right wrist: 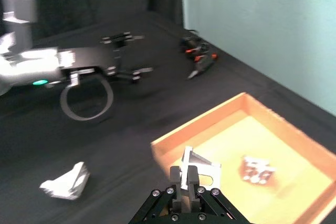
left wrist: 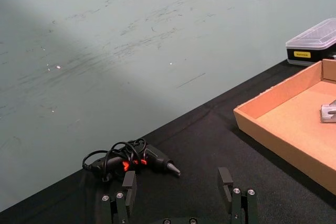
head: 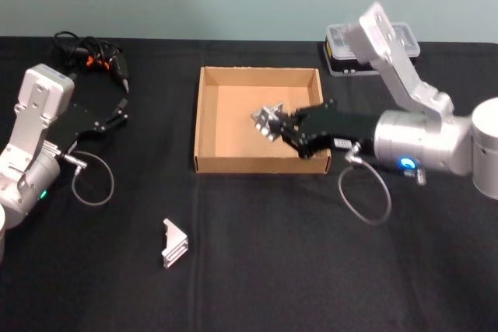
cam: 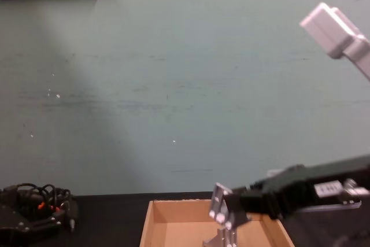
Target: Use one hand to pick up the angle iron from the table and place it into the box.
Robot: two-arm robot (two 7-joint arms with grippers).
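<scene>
at the far left of the flat black matte table (head: 257,270), the black-fingered left gripper (head: 120,114) hung parked with its fingers spread apart, near a black corded hot glue gun. right of it, a loose silver metal angle iron (head: 174,243) lay on the table in front of the shallow tan cardboard box (head: 201,114). over the box's right half, the black right gripper (head: 282,125) was clenched on another silver angle iron (right wrist: 198,165), held over the box floor where a third silver bracket (right wrist: 257,169) lay. behind the right arm sat a clear-lidded plastic case (head: 341,46).
</scene>
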